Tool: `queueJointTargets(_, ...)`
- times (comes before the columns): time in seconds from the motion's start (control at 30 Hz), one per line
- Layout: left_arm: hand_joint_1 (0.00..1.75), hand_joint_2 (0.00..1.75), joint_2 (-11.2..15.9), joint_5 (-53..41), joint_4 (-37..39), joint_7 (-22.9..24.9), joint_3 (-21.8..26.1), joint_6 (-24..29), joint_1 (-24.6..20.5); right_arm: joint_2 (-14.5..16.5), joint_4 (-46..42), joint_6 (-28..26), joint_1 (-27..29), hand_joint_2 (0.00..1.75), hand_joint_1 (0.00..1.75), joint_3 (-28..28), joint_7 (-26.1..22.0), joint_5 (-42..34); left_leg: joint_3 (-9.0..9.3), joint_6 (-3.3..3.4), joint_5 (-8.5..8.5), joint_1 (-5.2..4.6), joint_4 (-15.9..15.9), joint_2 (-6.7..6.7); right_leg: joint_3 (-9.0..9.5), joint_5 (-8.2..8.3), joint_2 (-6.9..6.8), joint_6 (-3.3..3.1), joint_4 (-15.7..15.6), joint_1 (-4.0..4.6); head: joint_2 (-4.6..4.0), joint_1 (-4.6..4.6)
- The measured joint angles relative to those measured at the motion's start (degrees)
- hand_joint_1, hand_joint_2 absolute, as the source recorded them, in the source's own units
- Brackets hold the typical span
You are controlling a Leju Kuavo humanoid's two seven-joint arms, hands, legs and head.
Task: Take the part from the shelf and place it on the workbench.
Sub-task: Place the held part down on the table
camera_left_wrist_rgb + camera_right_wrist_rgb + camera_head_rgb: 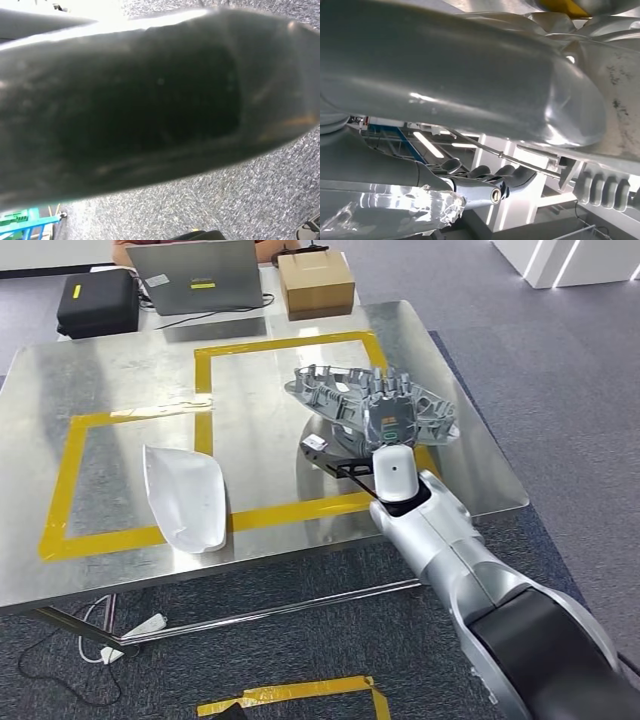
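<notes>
Holding the grey part (370,405) just above the workbench (90,370), the robot's right hand (392,440) grips its near edge, evidently to set it inside the yellow tape square (200,370), right of the white cover (185,497).

The silver right arm (483,580) reaches forward from the lower right, its right hand (386,415) gripping the grey ribbed plastic part (340,395) by its near edge.
</notes>
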Motion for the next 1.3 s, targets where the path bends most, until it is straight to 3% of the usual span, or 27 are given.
queueJointTargets(0.27,0.00,0.00,0.0,-0.3,0.0,0.1,0.0,0.0,0.0,-0.1,0.0,-0.6,0.0,0.00,0.00,-0.4,-0.3,0.0,0.00,0.00,0.00,0.00,0.0,0.00,-0.01,0.00,0.00,0.00,0.0,0.00,0.00,-0.01)
queueJointTargets(0.53,0.00,0.00,0.0,-1.4,0.0,0.8,0.0,-0.1,-0.3,0.1,-0.6,-4.9,0.0,0.00,0.00,-1.2,-3.5,0.0,0.00,0.00,0.00,0.00,0.0,0.00,0.02,0.00,0.00,0.00,0.0,0.00,0.00,0.00)
queueJointTargets(0.77,0.00,0.00,-0.3,-2.2,0.0,1.2,0.0,-0.8,-0.7,2.4,-3.1,-5.7,0.1,0.00,0.00,-2.3,-6.7,-0.1,0.00,0.00,0.00,0.00,0.0,0.01,0.01,0.00,0.02,-0.01,0.0,0.01,0.00,-0.01)
queueJointTargets(0.9,0.00,0.00,-0.4,-2.1,0.0,1.5,0.0,-0.9,-0.8,4.0,-6.2,-4.4,1.6,0.00,0.00,-2.5,-9.0,-4.9,0.00,0.00,0.00,0.01,0.0,0.00,0.02,-0.02,-0.01,-0.01,0.0,0.01,0.00,0.00)
queueJointTargets(1.13,0.00,0.00,-0.7,-3.4,0.0,1.8,0.0,-2.0,-1.1,5.3,-8.7,-5.1,4.5,0.00,0.00,5.5,-8.0,-17.9,0.00,0.00,-0.01,0.00,0.0,0.00,0.01,-0.02,0.00,-0.01,0.0,0.00,0.00,0.00)
queueJointTargets(1.3,0.00,0.00,-1.0,-4.8,0.0,1.9,0.0,-2.3,-1.5,5.5,-8.5,-6.4,4.6,0.00,0.00,10.9,-7.4,-21.1,0.00,0.00,0.00,0.00,0.0,0.00,0.01,-0.02,0.00,-0.01,0.0,0.00,0.00,0.00)
